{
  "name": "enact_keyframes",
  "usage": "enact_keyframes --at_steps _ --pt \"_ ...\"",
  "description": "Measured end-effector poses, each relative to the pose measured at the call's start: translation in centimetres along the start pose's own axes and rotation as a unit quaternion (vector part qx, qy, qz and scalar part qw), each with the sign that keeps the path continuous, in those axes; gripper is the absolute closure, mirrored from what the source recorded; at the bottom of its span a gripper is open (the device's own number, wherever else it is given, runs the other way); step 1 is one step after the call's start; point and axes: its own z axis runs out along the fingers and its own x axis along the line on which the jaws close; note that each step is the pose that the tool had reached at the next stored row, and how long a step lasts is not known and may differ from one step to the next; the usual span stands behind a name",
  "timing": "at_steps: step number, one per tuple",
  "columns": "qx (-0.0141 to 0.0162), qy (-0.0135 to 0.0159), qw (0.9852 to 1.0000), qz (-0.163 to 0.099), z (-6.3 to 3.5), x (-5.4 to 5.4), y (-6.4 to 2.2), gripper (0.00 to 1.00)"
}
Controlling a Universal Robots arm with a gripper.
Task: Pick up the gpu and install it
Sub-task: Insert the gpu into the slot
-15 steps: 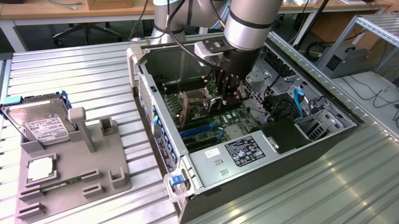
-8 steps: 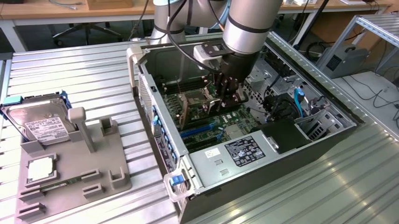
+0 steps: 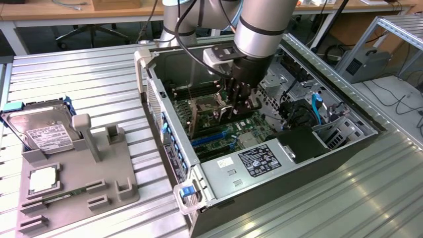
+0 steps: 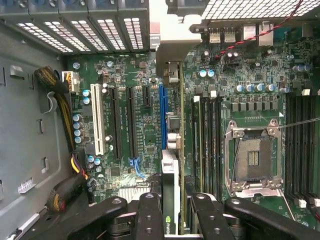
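"What sort of place was it?"

"A robotics lab, or a test workshop. A robot arm (image 3: 264, 25) hung over an open computer case (image 3: 264, 208), which lay on a ribbed metal table (image 3: 79, 74)."

"What else showed it?"

"A grey moulded fixture (image 3: 79, 183) held spare parts, a hard drive (image 3: 43, 131) among them. Behind stood wooden-topped tables (image 3: 46, 10), a swivel chair's base (image 3: 89, 30), an aluminium frame (image 3: 399, 25) and loose cables (image 3: 390, 94)."

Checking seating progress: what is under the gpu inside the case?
The gpu, edge-on in the gripper, stands over the green motherboard, beside the blue slot. Whatever lies directly beneath it is covered by the card.
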Motion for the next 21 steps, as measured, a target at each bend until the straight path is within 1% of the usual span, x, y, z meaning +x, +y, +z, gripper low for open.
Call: enact_keyframes --at_steps 7,16,21 --pt "0.0000 0.0000 1.0000 0.000 0.33 0.13 0.02 0.73" --pt "0.0000 0.0000 1.0000 0.000 0.35 0.13 0.01 0.73" --pt "0.0000 0.0000 1.0000 0.000 0.82 0.14 0.08 0.73"
